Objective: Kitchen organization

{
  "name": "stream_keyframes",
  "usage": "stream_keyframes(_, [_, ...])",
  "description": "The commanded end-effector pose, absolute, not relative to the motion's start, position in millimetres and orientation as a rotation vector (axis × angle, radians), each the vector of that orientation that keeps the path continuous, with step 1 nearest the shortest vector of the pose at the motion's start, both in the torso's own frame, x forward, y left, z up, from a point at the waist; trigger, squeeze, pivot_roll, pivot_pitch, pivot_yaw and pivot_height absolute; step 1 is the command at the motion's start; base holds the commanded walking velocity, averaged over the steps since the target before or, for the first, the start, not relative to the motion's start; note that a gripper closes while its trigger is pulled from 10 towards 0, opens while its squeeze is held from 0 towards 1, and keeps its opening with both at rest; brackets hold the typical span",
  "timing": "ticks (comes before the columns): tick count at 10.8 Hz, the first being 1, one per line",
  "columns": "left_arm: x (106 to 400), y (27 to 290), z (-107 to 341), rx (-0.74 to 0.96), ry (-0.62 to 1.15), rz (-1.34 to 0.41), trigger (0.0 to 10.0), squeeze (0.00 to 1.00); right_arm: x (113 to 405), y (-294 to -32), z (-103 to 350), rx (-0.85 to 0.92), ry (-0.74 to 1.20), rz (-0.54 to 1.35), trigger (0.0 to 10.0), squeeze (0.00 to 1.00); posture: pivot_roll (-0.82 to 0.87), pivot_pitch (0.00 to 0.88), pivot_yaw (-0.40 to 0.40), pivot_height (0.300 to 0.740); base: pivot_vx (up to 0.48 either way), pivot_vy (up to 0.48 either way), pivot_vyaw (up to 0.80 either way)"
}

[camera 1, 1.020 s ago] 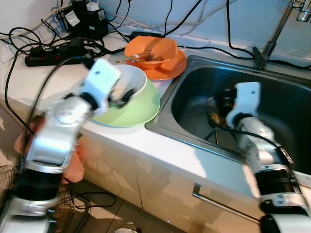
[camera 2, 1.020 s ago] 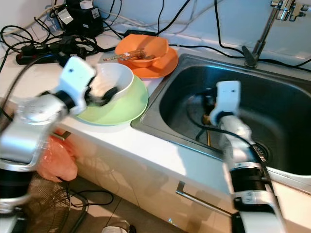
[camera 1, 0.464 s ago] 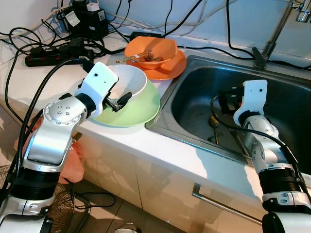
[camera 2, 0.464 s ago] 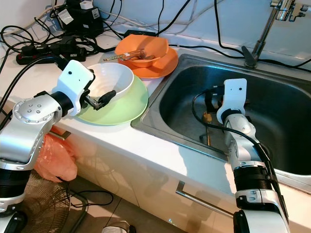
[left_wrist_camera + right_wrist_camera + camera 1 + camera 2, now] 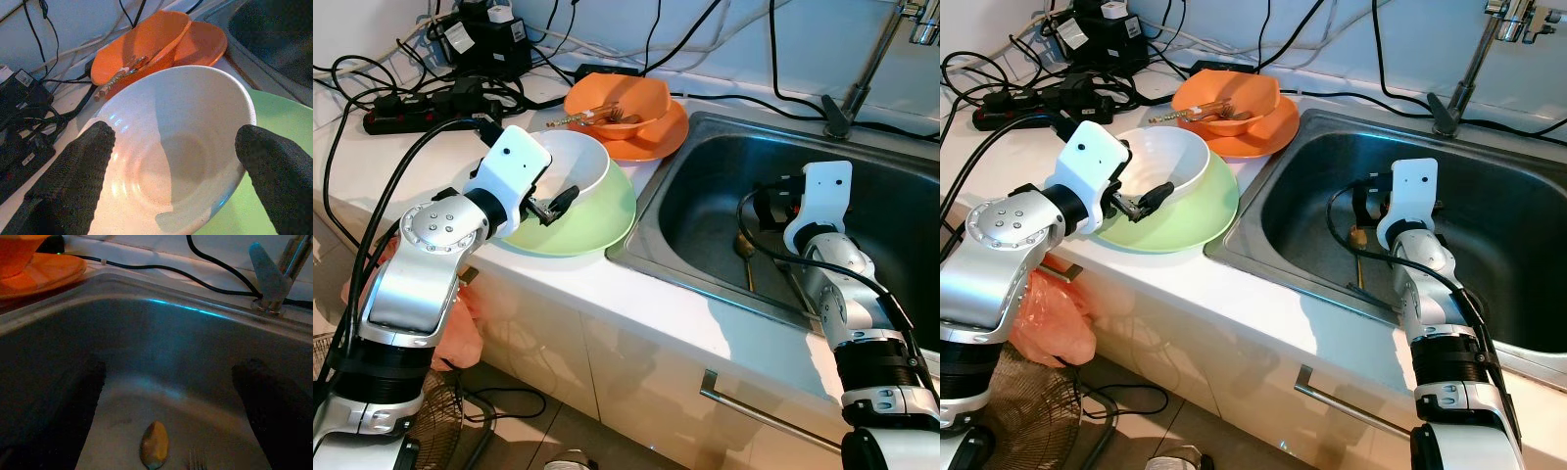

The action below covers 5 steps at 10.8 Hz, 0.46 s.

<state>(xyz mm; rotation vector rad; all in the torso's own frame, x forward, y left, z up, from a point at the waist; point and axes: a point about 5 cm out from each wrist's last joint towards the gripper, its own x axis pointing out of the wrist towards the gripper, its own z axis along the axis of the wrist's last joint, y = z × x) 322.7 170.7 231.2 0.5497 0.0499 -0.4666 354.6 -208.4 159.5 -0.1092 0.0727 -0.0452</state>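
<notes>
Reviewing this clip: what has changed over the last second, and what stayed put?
A second ago both arms were blurred in motion; for the last half second they have held. The left gripper hangs open over the white bowl nested in the green bowl. The right gripper, open, has drawn slightly back in the sink, above the spoon. Bowls and the orange dishes have not moved.

Left gripper (image 5: 551,204) hangs over the white bowl (image 5: 576,168), fingers spread, 1 black finger (image 5: 561,199) poking out above its inside. That bowl sits nested in a green bowl (image 5: 597,220) on the white counter (image 5: 636,294). Just behind is an orange bowl (image 5: 619,101) on an orange plate (image 5: 656,137) with utensils in it. Right gripper (image 5: 766,211) is down inside the steel sink (image 5: 881,206), near a metal spoon (image 5: 745,257). Cables and a power strip (image 5: 406,110) clutter the back left.
</notes>
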Motion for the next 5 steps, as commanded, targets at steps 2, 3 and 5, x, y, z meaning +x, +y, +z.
stream_keyframes(2, [327, 183, 213, 0.706, 0.250, -0.637, 10.0, 0.00, 346, -197, 240, -0.035, -0.234, 0.108, 10.0, 0.00, 0.30, 0.029, 0.047, 0.740, 0.000, 0.000, 0.00])
stream_keyframes(3, [331, 186, 217, 0.720, 0.239, -0.627, 10.0, 0.00, 343, -194, 244, -0.024, -0.256, 0.130, 10.0, 0.00, 0.30, 0.029, 0.048, 0.740, 0.000, 0.000, 0.00])
stream_keyframes(5, [334, 187, 221, 0.707, 0.201, -0.586, 10.0, 0.00, 344, -194, 240, -0.001, -0.246, 0.125, 10.0, 0.00, 0.30, 0.029, 0.046, 0.740, 0.000, 0.000, 0.00])
